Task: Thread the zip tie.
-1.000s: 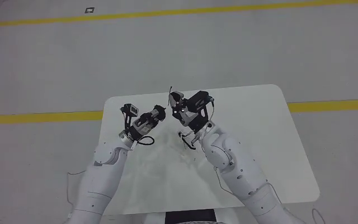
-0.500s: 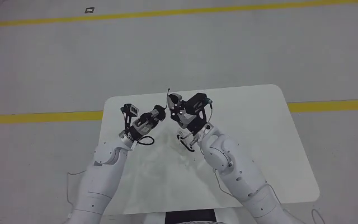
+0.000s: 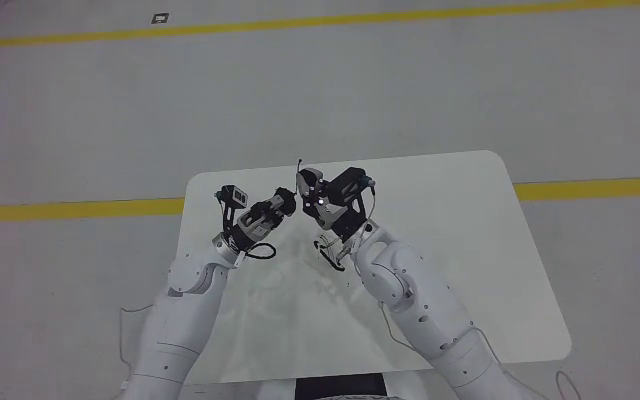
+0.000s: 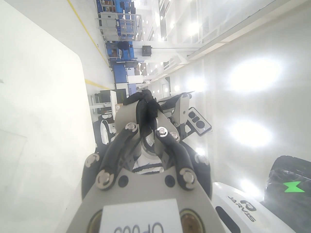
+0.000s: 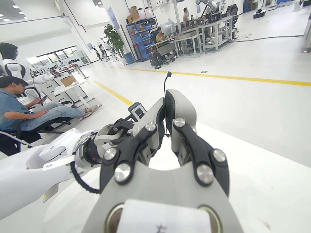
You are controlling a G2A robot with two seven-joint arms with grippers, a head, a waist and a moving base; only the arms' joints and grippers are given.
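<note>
Left pincer just beside right pincer, seemingly above table.

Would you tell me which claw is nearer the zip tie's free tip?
Right. The right claw pinches the zip tie just below that tip; the left claw, shut on a black piece, sits beside, apart from it.

We see two glossy white arms with rounded shells, the left arm and the right arm. Each ends in a grey metal wrist plate carrying a white label. The left gripper and the right gripper have pale grey fingers, black ribbed pads, black linkage bars and round silver screws. A black ribbed cable loops at the left wrist.
</note>
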